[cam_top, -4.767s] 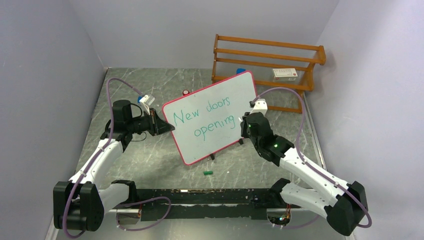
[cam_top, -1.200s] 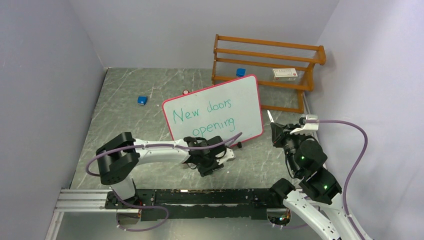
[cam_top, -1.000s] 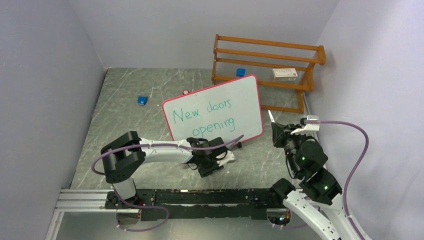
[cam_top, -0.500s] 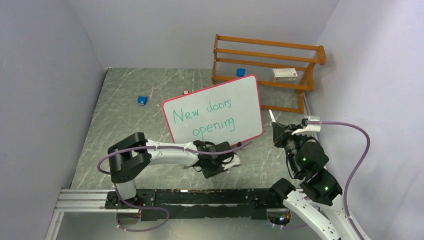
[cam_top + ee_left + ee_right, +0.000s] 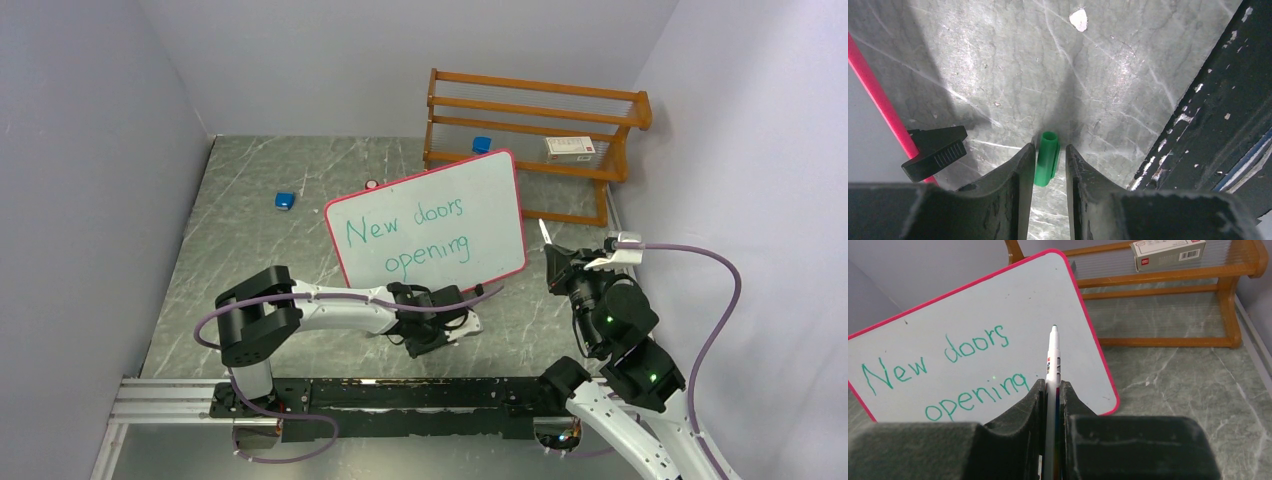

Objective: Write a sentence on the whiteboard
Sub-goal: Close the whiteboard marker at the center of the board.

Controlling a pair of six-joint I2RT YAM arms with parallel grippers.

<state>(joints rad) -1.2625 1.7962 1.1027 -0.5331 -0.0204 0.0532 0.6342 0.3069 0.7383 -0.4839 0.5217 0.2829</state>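
Both arms have left the sides of the large white pink-rimmed whiteboard point(image 5: 492, 195), which now stands unheld near the middle of the worktop, leaning back towards the far edge. You can read the green handwritten sentence point(image 5: 418, 235), "New doors opening", in two lines across it.

Your left gripper point(image 5: 1048, 148) has swung low along the near edge, beneath the board's lower rim. Its fingers flank a small green plastic cap point(image 5: 1046, 166) lying on the worktop. They sit very close on both sides, but you cannot tell whether they actually press it. From above, the wrist hides the cap completely. One black plastic foot point(image 5: 935, 151) of the board shows just left of the fingers.

Your right gripper point(image 5: 1052, 385) hovers off the board's right edge, pinched tight on a white marker pen point(image 5: 1053, 351). Its bare tip points up at the board without touching it.

Behind the board, a blue object point(image 5: 482, 144) is half hidden. A wooden slatted rack point(image 5: 530, 110) in the far right corner carries a small white box point(image 5: 570, 148), print unreadable. Another blue piece point(image 5: 285, 200) lies towards the far left.
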